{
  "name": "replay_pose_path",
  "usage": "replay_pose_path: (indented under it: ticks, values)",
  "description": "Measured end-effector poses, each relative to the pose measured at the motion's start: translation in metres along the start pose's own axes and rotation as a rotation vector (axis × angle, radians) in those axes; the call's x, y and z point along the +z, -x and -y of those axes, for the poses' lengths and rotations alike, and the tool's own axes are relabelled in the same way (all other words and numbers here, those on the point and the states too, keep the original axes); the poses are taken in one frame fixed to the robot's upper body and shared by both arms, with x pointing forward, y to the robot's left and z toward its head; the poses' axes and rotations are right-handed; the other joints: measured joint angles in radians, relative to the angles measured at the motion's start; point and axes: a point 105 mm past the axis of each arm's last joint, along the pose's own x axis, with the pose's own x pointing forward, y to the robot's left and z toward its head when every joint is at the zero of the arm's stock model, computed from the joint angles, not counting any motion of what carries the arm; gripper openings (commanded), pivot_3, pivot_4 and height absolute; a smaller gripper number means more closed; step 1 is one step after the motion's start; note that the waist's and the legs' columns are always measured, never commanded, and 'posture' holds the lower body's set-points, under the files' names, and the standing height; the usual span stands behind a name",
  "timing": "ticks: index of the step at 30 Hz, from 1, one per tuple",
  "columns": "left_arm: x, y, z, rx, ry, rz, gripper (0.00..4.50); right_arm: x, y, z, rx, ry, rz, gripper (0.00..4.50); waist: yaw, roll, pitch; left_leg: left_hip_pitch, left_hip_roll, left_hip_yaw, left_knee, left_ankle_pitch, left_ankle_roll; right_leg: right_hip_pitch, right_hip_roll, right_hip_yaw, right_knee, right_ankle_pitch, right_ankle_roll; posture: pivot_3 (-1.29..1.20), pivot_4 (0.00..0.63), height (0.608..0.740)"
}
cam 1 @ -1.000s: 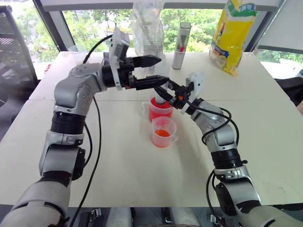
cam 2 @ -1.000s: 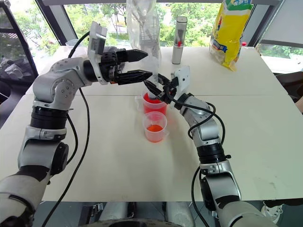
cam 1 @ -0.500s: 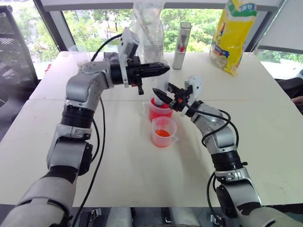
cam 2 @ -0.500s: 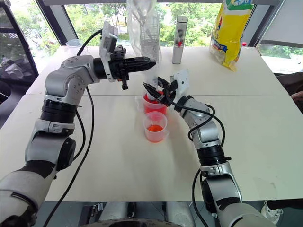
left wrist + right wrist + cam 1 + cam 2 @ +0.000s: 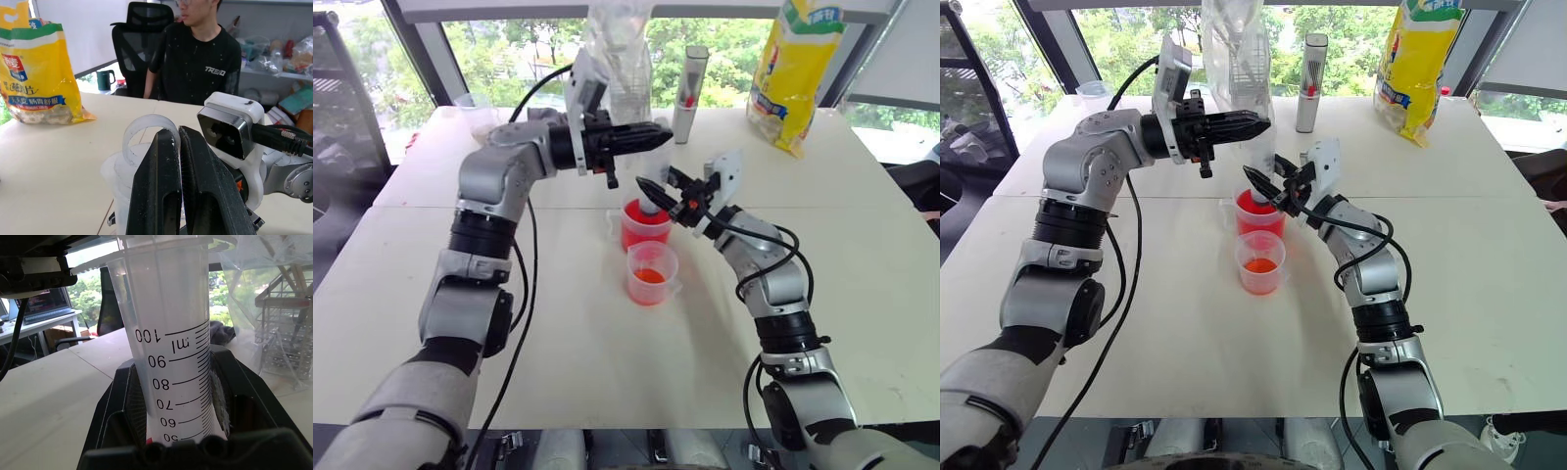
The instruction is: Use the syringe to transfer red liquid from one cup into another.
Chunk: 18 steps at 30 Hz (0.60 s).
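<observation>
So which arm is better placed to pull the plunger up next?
Left. The left gripper is shut at the syringe's top ring, while the right gripper clamps the barrel over the larger cup.

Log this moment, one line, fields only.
phase: draw | syringe: upright in larger cup | right gripper: shut on barrel | left gripper: shut at plunger ring | smaller cup: little red liquid

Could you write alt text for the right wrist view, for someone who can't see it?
A clear syringe stands upright, clamped between the right gripper's black jaws, its printed scale running from 100 ml downward. Behind it lie a white table and a clear plastic bag over a wire rack.
</observation>
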Motion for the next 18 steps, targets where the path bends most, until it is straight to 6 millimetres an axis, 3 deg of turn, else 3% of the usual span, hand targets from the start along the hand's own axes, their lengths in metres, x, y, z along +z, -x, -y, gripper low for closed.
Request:
replay_pose_path:
  ticks: [18]
  values:
    - [0.0008, -0.0044, -0.0029, -0.010, 0.016, -0.006, 0.01, -0.0044, 0.0062, -0.0016, -0.006, -0.047, -0.020, 1.42, 0.002, 0.000, 0.000, 0.000, 0.000, 0.000, 0.000, 0.000, 0.000, 0.000, 0.000, 0.000, 0.000, 0.000, 0.000, 0.00, 0.150, 0.740]
